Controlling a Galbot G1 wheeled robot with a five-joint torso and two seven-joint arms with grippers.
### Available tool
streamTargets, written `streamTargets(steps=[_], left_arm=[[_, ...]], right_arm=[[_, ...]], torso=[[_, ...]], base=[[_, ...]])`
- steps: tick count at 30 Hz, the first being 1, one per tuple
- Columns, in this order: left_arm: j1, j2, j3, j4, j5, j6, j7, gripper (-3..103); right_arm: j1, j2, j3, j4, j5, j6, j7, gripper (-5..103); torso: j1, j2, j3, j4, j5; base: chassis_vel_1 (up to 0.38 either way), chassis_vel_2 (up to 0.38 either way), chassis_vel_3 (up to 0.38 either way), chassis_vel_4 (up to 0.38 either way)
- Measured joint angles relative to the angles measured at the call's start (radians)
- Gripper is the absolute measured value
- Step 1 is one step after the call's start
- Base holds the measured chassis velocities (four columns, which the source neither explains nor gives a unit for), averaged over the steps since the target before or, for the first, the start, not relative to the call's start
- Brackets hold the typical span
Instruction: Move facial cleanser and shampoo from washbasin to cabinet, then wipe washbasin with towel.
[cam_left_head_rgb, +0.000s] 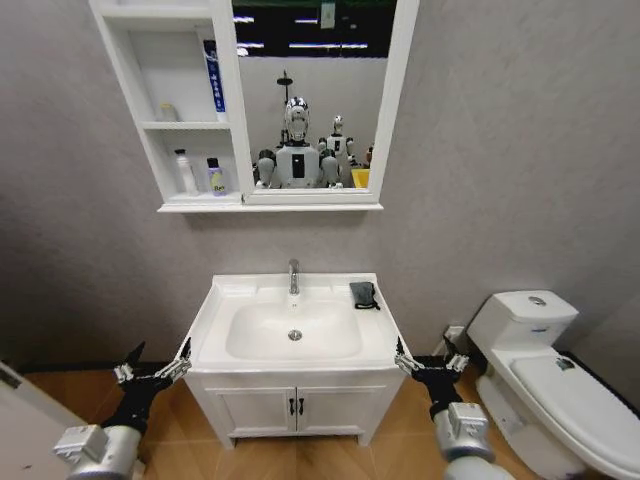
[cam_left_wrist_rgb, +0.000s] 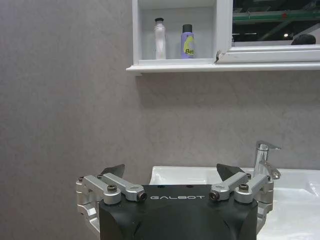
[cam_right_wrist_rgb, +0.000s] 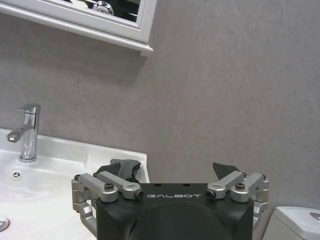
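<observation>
Both arms low, one on each side of the vanity, forearms reaching forward and up from the lower corners of the head view. Left gripper (cam_left_head_rgb: 152, 362) sits just off the front left corner of the washbasin (cam_left_head_rgb: 215, 312), fingers spread wide, nothing between them. Right gripper (cam_left_head_rgb: 428, 361) sits just off the front right corner, likewise spread wide and empty. Wrist views confirm: the black tips stand well apart on each.

Washbasin: white, rectangular, oval bowl with central drain; chrome tap (cam_left_head_rgb: 294, 276) upright at the middle of the back edge, spout toward the bowl. Towel (cam_left_head_rgb: 363, 294) lies flat on the back right corner of the rim, dark, folded, long axis running roughly front to back. In the right wrist view it is partly hidden behind the gripper body, so only a dark crumpled edge shows.

Cabinet (cam_left_head_rgb: 132, 88) on the wall above, joined to the mirror's left side. Lowest shelf: white bottle (cam_left_head_rgb: 185, 172) and purple bottle (cam_left_head_rgb: 215, 177), both upright, side by side, not touching. Middle shelf: blue-and-white tube (cam_left_head_rgb: 213, 80) standing on end against the right wall; a small pale item at the back left, probably a jar, too indistinct to identify. Top shelf cut off by the frame edge.
</observation>
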Motion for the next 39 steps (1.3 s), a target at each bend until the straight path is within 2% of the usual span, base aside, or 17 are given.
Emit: streamTargets(steps=[9,13,15,16,18,21,23,24,26,27,30,31,33,34,36,37,39], left_arm=[[0.000,0.000,0.000,0.000,0.000,0.000,0.000,100],[0.000,0.000,0.000,0.000,0.000,0.000,0.000,100],[0.000,0.000,0.000,0.000,0.000,0.000,0.000,100],[0.000,0.000,0.000,0.000,0.000,0.000,0.000,100],[0.000,0.000,0.000,0.000,0.000,0.000,0.000,100],[0.000,0.000,0.000,0.000,0.000,0.000,0.000,100],[0.000,0.000,0.000,0.000,0.000,0.000,0.000,100],[0.000,0.000,0.000,0.000,0.000,0.000,0.000,100],[0.000,0.000,0.000,0.000,0.000,0.000,0.000,100],[0.000,0.000,0.000,0.000,0.000,0.000,0.000,100],[0.000,0.000,0.000,0.000,0.000,0.000,0.000,100],[0.000,0.000,0.000,0.000,0.000,0.000,0.000,100],[0.000,0.000,0.000,0.000,0.000,0.000,0.000,100],[0.000,0.000,0.000,0.000,0.000,0.000,0.000,100],[0.000,0.000,0.000,0.000,0.000,0.000,0.000,100],[0.000,0.000,0.000,0.000,0.000,0.000,0.000,100],[0.000,0.000,0.000,0.000,0.000,0.000,0.000,100]], right_arm=[[0.010,-0.020,-0.005,0.000,0.013,-0.006,-0.012,100],[0.008,-0.021,-0.008,-0.001,0.013,-0.006,-0.015,100],[0.008,-0.022,-0.008,-0.001,0.013,-0.006,-0.016,100],[0.008,-0.022,-0.008,-0.002,0.013,-0.006,-0.016,100],[0.007,-0.022,-0.008,-0.002,0.013,-0.006,-0.016,100],[0.006,-0.022,-0.010,-0.002,0.014,-0.005,-0.017,100],[0.003,-0.020,-0.015,-0.002,0.013,-0.002,-0.018,100],[0.002,-0.020,-0.016,-0.002,0.012,-0.002,-0.019,100],[0.001,-0.020,-0.016,-0.002,0.010,-0.002,-0.020,100],[-0.001,-0.020,-0.017,-0.002,0.009,-0.002,-0.021,100],[-0.003,-0.019,-0.018,-0.002,0.007,-0.003,-0.021,100],[-0.006,-0.018,-0.021,-0.002,0.006,-0.004,-0.022,100],[-0.006,-0.016,-0.024,-0.005,0.006,-0.004,-0.022,100],[-0.006,-0.014,-0.024,-0.011,0.006,0.000,-0.022,100],[-0.006,-0.013,-0.025,-0.019,0.005,0.012,-0.024,100],[-0.006,-0.012,-0.025,-0.022,0.008,0.025,-0.032,100],[-0.005,-0.012,-0.025,-0.022,0.017,0.027,-0.035,100]], torso=[[0.000,0.000,0.000,0.0001,-0.0013],[0.000,0.000,0.000,0.0000,0.0000],[0.000,0.000,0.000,0.0001,-0.0019],[0.000,0.000,0.000,-0.0001,0.0001],[0.000,0.000,0.000,0.0000,0.0001],[0.000,0.000,0.000,0.0000,-0.0018],[0.000,0.000,0.000,0.0000,0.0003],[0.000,0.000,0.000,0.0001,-0.0015],[0.000,0.000,0.000,0.0002,-0.0019],[0.000,0.000,0.000,0.0000,0.0002],[0.000,0.000,0.000,-0.0001,0.0003],[0.000,0.000,0.000,0.0000,-0.0024],[0.000,0.000,0.000,0.0002,-0.0013],[0.000,0.000,0.000,0.0001,0.0006],[0.000,0.000,0.000,-0.0003,-0.0006],[0.000,0.000,0.000,0.0003,-0.0014],[-0.001,0.001,0.000,0.0004,-0.0010]], base=[[0.320,-0.319,-0.315,0.322],[0.398,-0.364,-0.367,0.363],[0.366,-0.383,-0.353,0.367],[0.349,-0.352,-0.348,0.335],[0.349,-0.383,-0.362,0.335],[0.357,-0.365,-0.346,0.355],[0.346,-0.347,-0.331,0.317],[0.316,-0.373,-0.330,0.321],[0.316,-0.373,-0.314,0.326],[0.339,-0.311,-0.313,0.285],[0.304,-0.291,-0.313,0.292],[0.303,-0.307,-0.267,0.295],[0.303,-0.265,-0.283,0.309],[0.328,-0.265,-0.272,0.263],[0.279,-0.257,-0.272,0.257],[0.140,-0.210,-0.198,0.250],[0.140,-0.129,-0.195,0.230]])
